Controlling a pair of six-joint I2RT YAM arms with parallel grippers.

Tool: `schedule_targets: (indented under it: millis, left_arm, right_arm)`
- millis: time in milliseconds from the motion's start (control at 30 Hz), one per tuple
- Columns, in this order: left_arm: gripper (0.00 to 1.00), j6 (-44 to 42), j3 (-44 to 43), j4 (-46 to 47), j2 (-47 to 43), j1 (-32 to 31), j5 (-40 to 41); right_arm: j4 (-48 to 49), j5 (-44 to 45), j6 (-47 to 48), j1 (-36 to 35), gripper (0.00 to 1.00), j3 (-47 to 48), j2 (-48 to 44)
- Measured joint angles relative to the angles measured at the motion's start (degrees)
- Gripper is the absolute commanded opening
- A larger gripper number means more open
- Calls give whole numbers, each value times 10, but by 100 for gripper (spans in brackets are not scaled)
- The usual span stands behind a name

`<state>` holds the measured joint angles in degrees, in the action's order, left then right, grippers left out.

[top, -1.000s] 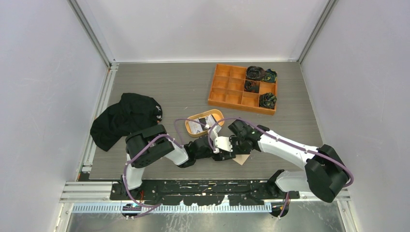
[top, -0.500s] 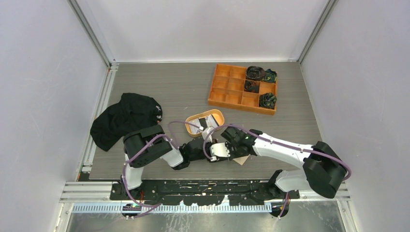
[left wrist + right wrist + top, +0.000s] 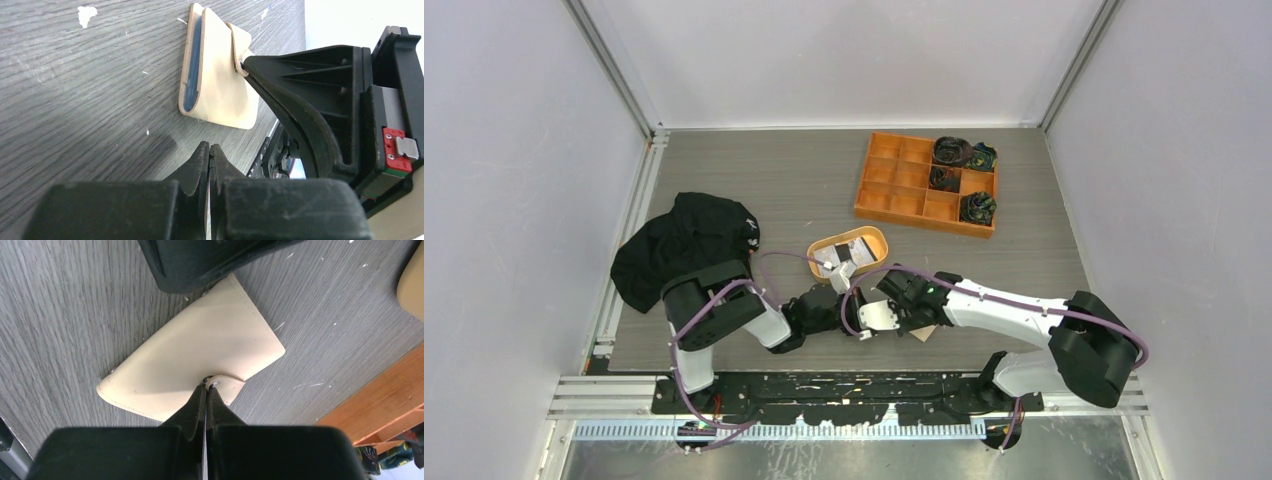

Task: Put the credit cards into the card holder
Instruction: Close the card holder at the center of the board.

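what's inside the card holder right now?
The card holder lies folded. Through its open side, the blue lining shows between the two flaps. Whether any cards sit deeper inside cannot be seen; the flaps cover the rest.

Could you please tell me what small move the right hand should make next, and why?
Probably lift the snap tab gently to open the folded beige leather-like wallet. The right hand is shut with its tips on that tab, and cards seem to lie in the oval orange-tan tray, so the wallet likely needs opening.
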<state>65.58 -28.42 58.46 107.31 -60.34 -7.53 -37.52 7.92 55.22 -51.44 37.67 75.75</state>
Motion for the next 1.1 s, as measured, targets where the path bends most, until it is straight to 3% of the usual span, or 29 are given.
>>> schedule_targets:
  millis: [500, 1100]
  left_arm:
    - [0, -9, 17, -28, -23, 0, 0]
    - [0, -56, 62, -168, -173, 2, 28]
  right_arm:
    - [-19, 20, 0, -17, 1, 16, 26]
    - [-82, 58, -25, -46, 1, 68, 113]
